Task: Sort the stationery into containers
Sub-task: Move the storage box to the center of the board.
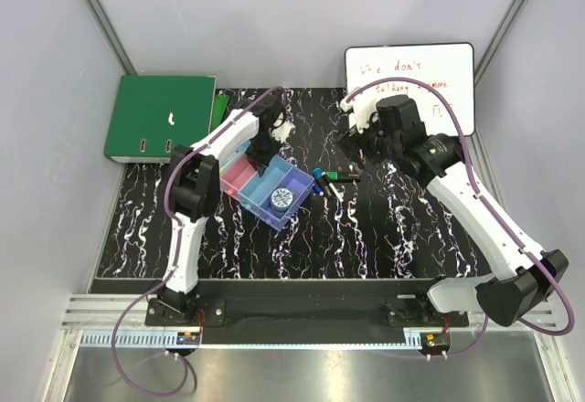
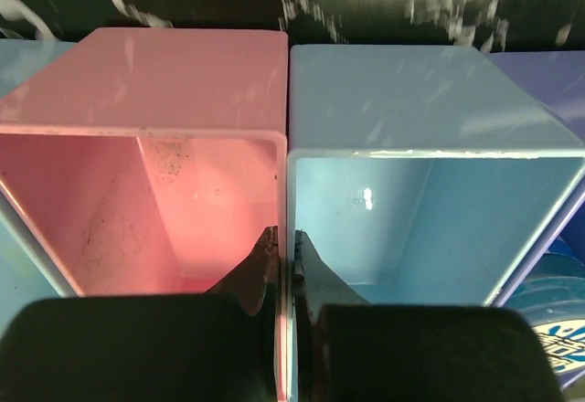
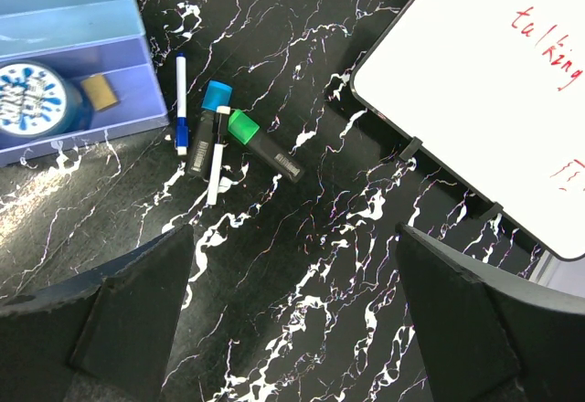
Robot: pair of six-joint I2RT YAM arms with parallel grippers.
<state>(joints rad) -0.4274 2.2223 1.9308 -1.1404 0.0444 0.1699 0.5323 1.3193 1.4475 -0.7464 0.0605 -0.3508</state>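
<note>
The containers [image 1: 239, 175] are a joined row of bins in light blue, pink, light blue and purple-blue, lying mid-table. My left gripper [image 2: 285, 238] is shut on the shared wall between the pink bin [image 2: 183, 82] and the light blue bin [image 2: 411, 91]; it also shows in the top view [image 1: 265, 151]. A round blue-and-white tin [image 3: 32, 100] and a small yellowish piece [image 3: 101, 91] lie in the purple-blue bin [image 3: 137, 73]. A green-capped marker [image 3: 260, 142], a blue-capped marker [image 3: 212, 119] and two thin white pens [image 3: 180, 100] lie beside the bins. My right gripper [image 3: 292, 238] is open and empty above the table, short of them.
A green binder [image 1: 157, 117] lies at the back left with a flat bright green thing [image 1: 219, 110] at its right edge. A whiteboard with red writing [image 1: 411, 78] lies at the back right, close to my right gripper [image 1: 352, 142]. The table is black marble-patterned.
</note>
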